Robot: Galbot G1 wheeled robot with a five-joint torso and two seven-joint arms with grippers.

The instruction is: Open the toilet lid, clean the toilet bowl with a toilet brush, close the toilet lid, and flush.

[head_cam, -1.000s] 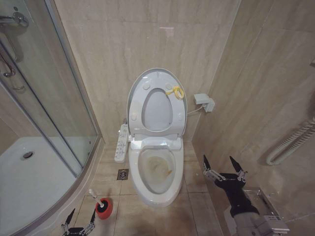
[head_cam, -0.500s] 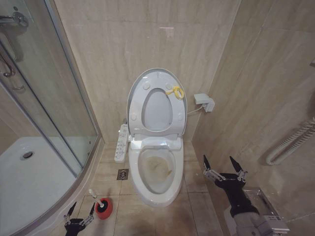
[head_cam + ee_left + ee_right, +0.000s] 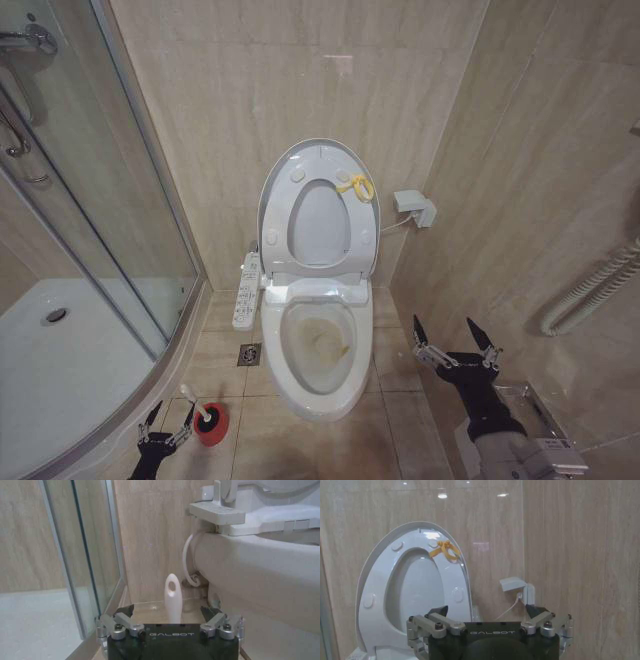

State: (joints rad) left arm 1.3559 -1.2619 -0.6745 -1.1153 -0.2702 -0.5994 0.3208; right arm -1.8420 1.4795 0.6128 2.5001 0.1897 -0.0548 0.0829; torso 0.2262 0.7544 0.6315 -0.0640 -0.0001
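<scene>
The toilet lid (image 3: 318, 205) stands raised against the far wall with the seat, its yellow loop (image 3: 356, 186) at the top. Below it the toilet bowl (image 3: 320, 345) lies open, brown stains inside. On the floor to the bowl's left, the toilet brush (image 3: 195, 403) leans in its red holder (image 3: 211, 424), handle tilted left. The left tool (image 3: 165, 427) sits just left of the holder, fingers spread wide, holding nothing. The left wrist view shows the white handle tip (image 3: 172, 598) rising between the open fingers, untouched. The right tool (image 3: 456, 340) hovers right of the bowl, also wide open and empty. Compared with a second ago, the left tool has advanced toward the brush; the right has stayed put.
</scene>
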